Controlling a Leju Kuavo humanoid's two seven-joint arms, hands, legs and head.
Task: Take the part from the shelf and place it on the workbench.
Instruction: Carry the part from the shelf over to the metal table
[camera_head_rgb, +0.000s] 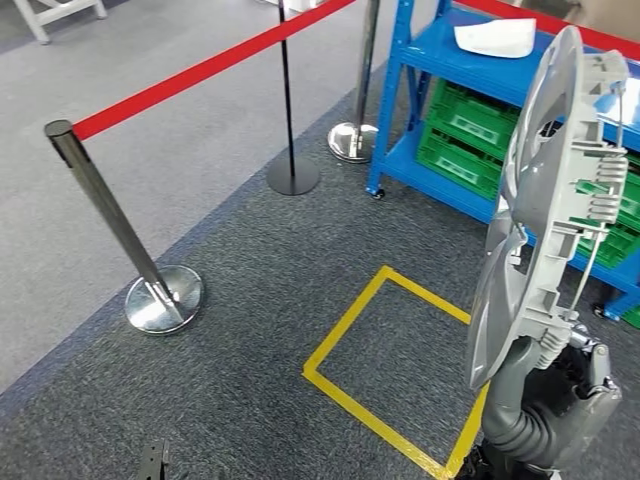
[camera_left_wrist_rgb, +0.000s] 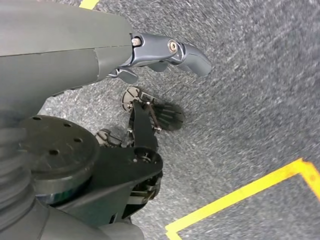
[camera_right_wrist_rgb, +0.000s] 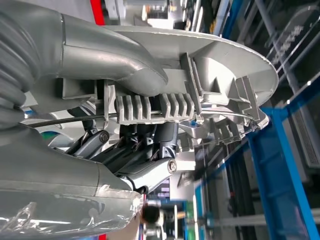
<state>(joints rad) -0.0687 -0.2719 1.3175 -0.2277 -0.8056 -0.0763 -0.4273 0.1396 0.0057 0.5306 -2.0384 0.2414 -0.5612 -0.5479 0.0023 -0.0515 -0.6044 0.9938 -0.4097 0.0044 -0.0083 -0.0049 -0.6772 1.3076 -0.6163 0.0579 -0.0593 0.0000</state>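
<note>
Silver ribbed plastic part (camera_head_rgb: 555, 190) in right hand (camera_head_rgb: 562, 395).

**Roped-off floor beside blue racking**

Dark speckled grey carpet (camera_head_rgb: 249, 330) covers the floor, giving way at ten o'clock to a paler grey strip (camera_head_rgb: 151, 170). A square of yellow tape (camera_head_rgb: 377, 350) marks the carpet toward five o'clock. A red barrier belt (camera_head_rgb: 204, 68) runs from a leaning chrome post (camera_head_rgb: 113, 215) at nine o'clock up toward twelve, passing a slim black post (camera_head_rgb: 287, 95) on a flat black base. Another chrome post (camera_head_rgb: 366, 70) stands just beside the blue shelving rack (camera_head_rgb: 400, 80) at one o'clock. Green crates (camera_head_rgb: 464, 135) sit on the rack's lower level, and a white tray (camera_head_rgb: 494, 38) rests on the level above. White furniture legs (camera_head_rgb: 53, 12) show at eleven o'clock.
</note>
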